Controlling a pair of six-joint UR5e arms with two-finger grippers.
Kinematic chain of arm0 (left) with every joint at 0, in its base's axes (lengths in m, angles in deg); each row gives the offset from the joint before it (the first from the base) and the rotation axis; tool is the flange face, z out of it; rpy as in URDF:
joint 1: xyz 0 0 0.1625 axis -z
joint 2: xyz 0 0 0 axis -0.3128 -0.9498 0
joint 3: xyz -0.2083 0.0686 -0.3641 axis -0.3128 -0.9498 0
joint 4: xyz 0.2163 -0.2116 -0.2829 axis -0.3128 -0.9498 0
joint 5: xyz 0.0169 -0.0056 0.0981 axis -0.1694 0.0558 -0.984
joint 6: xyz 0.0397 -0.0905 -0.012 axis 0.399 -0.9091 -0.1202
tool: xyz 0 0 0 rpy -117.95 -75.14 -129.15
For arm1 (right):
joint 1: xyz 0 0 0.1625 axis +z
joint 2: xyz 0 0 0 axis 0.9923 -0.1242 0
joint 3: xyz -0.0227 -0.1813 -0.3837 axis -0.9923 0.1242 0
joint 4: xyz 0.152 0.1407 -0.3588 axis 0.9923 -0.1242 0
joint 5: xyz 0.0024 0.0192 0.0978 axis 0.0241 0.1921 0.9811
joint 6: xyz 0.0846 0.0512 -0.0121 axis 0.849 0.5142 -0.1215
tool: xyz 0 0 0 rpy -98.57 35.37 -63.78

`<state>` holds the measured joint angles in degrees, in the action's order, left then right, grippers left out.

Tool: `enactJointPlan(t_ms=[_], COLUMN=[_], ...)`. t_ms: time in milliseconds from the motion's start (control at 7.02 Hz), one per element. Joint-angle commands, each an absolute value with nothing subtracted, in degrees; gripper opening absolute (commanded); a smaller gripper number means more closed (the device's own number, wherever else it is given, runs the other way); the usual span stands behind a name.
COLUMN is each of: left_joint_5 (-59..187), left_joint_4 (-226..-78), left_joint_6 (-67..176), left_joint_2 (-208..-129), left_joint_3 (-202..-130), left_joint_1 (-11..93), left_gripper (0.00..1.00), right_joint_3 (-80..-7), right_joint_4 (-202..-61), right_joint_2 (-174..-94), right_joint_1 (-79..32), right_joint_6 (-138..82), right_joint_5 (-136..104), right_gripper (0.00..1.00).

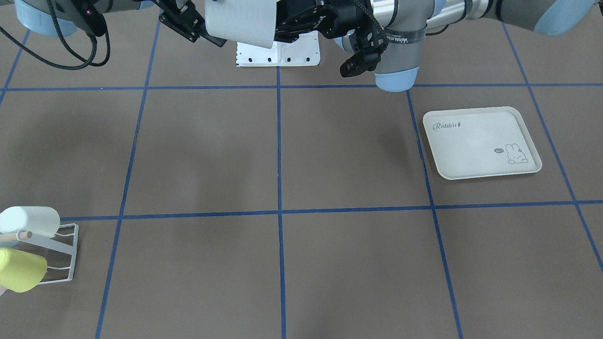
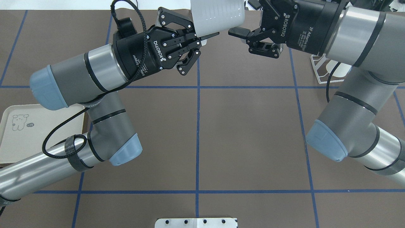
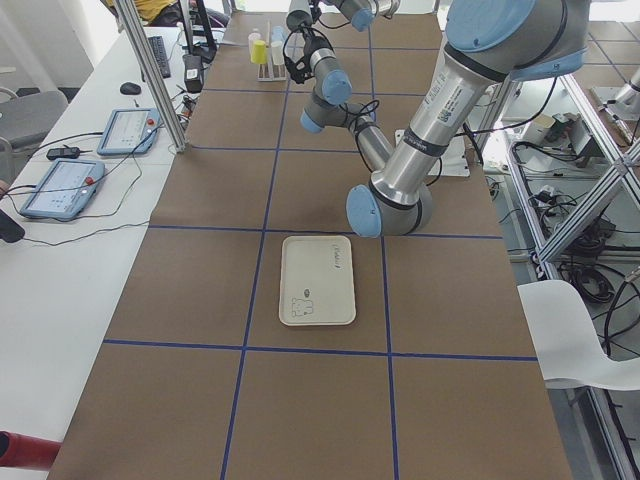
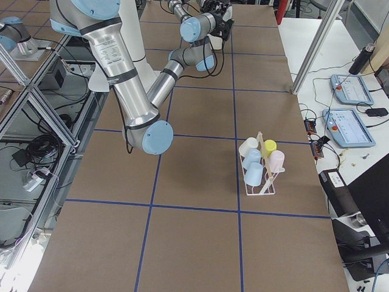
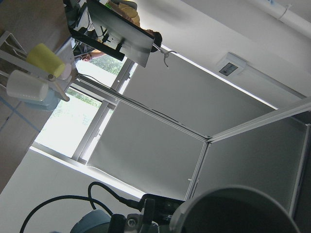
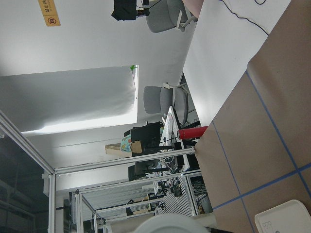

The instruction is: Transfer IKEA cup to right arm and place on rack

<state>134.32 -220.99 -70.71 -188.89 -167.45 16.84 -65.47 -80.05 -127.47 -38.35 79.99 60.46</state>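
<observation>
The white IKEA cup [image 2: 218, 14] is gripped at its rim by the closed left pincer [image 2: 204, 34], high above the desk [image 1: 353, 150], midway between its left and right edges. The right pincer [image 2: 242, 27] is held spread open against the cup. The rack [image 1: 61, 254] is seen near the far right corner.

Pale IKEA cup [image 2: 218, 14] raised high above the table [image 1: 353, 263], white wire rack [image 1: 75, 254] upright near the table's edge, bearing cups [image 1: 21, 270].

cup [image 2: 218, 14] top cut by frame | rack [image 2: 316, 70] mostly behind R arm [image 2: 354, 104] | tray [image 2: 47, 139] edge-cropped
</observation>
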Motion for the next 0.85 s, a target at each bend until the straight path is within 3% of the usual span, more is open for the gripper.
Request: enactJointPlan(t_ms=[0,142,285,427,570,712], left_joint_5=[134.3,134.3,134.3,134.3,134.4,134.4], left_joint_4=[-221.0,-221.0,-221.0,-220.9,-220.1,-219.6], left_joint_6=[-70.6,-70.5,-70.3,-70.0,-70.0,-70.0], left_joint_2=[-189.2,-189.2,-189.2,-189.2,-189.2,-189.3], left_joint_3=[-167.3,-167.3,-167.3,-167.3,-167.4,-167.5], left_joint_1=[16.8,16.8,16.8,16.8,16.9,17.1], left_gripper=[0.0,0.0,0.0,0.12,0.47,0.87], right_joint_3=[-65.5,-65.7,-65.8,-66.3,-66.6,-66.6], right_joint_4=[-80.1,-80.1,-80.1,-80.1,-80.1,-80.1], right_joint_2=[-127.4,-127.5,-127.5,-127.8,-128.3,-128.4], right_joint_1=[-38.4,-38.5,-38.6,-38.7,-38.7,-38.7], right_joint_6=[80.0,79.9,80.0,80.0,80.0,80.1], right_joint_5=[60.5,60.5,60.5,60.8,61.1,61.8], right_gripper=[1.0,1.0,0.84,0.39,0.01,0.0])
